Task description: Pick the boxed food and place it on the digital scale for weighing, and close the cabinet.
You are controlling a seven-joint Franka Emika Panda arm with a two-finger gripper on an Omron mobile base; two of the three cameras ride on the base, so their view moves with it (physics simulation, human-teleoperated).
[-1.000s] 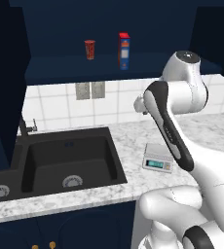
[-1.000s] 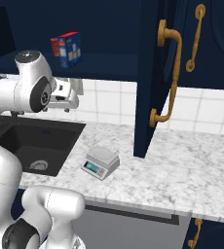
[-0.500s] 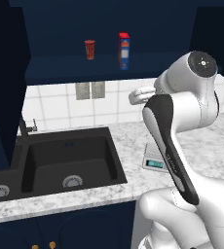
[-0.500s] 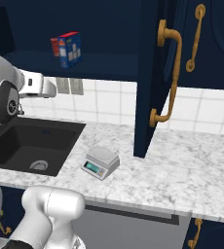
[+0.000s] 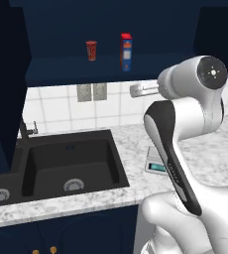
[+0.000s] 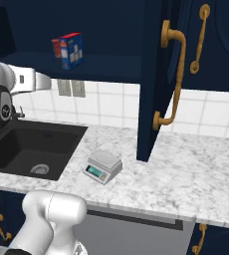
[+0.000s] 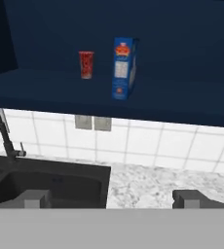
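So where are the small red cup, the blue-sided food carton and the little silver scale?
small red cup (image 7: 86, 64), hand view, its side.
blue-sided food carton (image 7: 123, 68), hand view, blue side.
little silver scale (image 6: 105, 163), right base view, platform.

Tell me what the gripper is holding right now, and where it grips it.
Nothing. The gripper is open and empty; the boxed food stands untouched on the open cabinet's shelf, beside a red cup.

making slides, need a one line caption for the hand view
Open pincer faces the cabinet shelf holding the boxed food and red cup.
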